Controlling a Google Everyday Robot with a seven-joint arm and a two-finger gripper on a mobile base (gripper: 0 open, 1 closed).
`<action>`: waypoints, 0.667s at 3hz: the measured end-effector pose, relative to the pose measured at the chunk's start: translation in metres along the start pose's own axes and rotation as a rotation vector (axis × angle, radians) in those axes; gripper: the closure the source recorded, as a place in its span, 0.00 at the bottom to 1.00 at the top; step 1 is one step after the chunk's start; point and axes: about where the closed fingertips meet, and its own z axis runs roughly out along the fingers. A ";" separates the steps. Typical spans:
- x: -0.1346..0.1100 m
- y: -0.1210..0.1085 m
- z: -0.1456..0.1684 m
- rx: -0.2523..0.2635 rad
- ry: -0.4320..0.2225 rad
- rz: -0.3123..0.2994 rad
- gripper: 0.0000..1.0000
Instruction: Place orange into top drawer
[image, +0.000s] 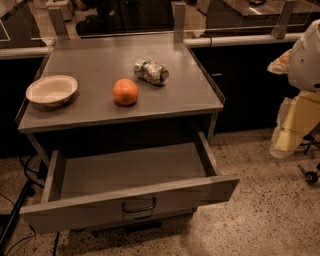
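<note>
One orange (125, 91) is seated on the counter (95, 60) between one white bowl (51, 90) and one can (151, 71); one top drawer (130, 172) is pulled open below; pick-up is judged not yet begun; the hand (291, 131) is held at the right edge, well apart, and it is open; a reach to the orange is required next

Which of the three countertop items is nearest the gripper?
The dented can, rightmost, lying beside the orange; the bowl is farthest. The gripper hangs beyond the right edge of the counter.
</note>
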 end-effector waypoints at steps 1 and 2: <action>0.000 0.000 0.000 0.000 0.000 0.000 0.00; -0.021 -0.003 0.003 0.004 -0.016 -0.035 0.00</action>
